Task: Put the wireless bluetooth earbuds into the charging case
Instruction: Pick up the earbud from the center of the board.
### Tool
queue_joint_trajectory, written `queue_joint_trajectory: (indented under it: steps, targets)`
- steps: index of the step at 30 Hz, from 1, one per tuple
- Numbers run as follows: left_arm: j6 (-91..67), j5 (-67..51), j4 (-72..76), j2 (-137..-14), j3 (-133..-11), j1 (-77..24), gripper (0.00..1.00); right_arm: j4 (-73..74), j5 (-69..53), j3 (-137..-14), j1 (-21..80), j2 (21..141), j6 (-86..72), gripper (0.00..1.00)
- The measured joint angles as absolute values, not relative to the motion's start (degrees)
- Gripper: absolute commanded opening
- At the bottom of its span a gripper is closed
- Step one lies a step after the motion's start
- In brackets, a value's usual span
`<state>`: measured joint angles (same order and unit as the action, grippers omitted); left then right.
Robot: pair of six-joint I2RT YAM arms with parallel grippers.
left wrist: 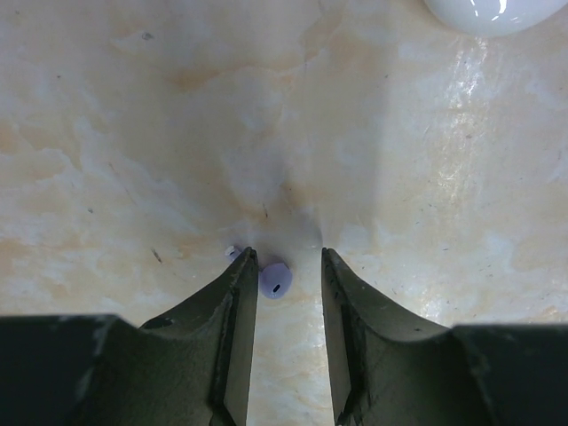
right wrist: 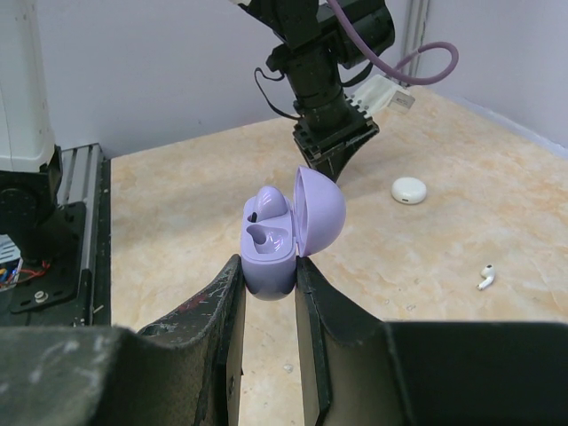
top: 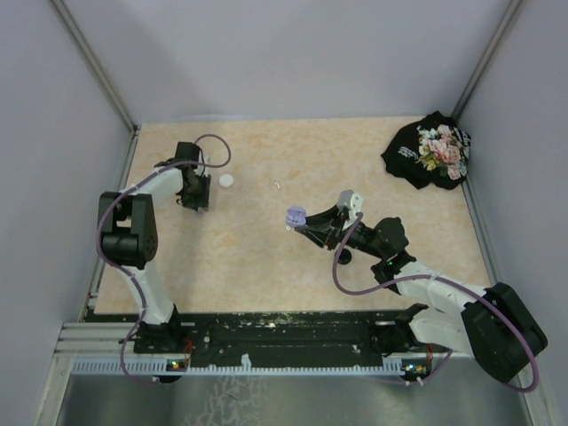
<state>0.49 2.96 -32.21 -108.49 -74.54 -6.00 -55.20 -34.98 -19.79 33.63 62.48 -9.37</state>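
Note:
My right gripper point(right wrist: 268, 266) is shut on the base of a lavender charging case point(right wrist: 269, 257), held above the table with its lid point(right wrist: 321, 208) swung open. One lavender earbud point(right wrist: 271, 201) sits in the far socket; the near socket point(right wrist: 272, 235) is bare. From above, the case point(top: 295, 216) hangs mid-table. My left gripper point(left wrist: 287, 256) stands open, tips down at the table, far left point(top: 197, 197). A second lavender earbud point(left wrist: 276, 279) lies on the table between its fingers, close against the left finger point(left wrist: 241, 284). A tiny pale bit point(left wrist: 232, 252) peeks past that finger's tip.
A white round case point(top: 226, 181) lies just right of the left gripper, also in both wrist views point(left wrist: 484, 13) point(right wrist: 409, 190). A loose white earbud point(right wrist: 485, 277) lies mid-table point(top: 277, 185). A small black round thing point(top: 344, 257) sits under the right arm. A flowered black cloth point(top: 430, 151) lies far right.

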Motion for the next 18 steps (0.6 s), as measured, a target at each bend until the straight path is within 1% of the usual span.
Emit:
queue_joint_trajectory:
  steps: [8,18]
  targets:
    - [0.89,2.94,-32.67,-108.92,-74.41,-5.98,0.44,-53.69,-34.98,-19.79,33.63,62.48,-8.97,0.0]
    - [-0.08,3.44,-33.85,-108.57,-72.9,-5.96,0.43,-53.06,-34.96,-19.79,33.63,62.48,-8.64,0.0]
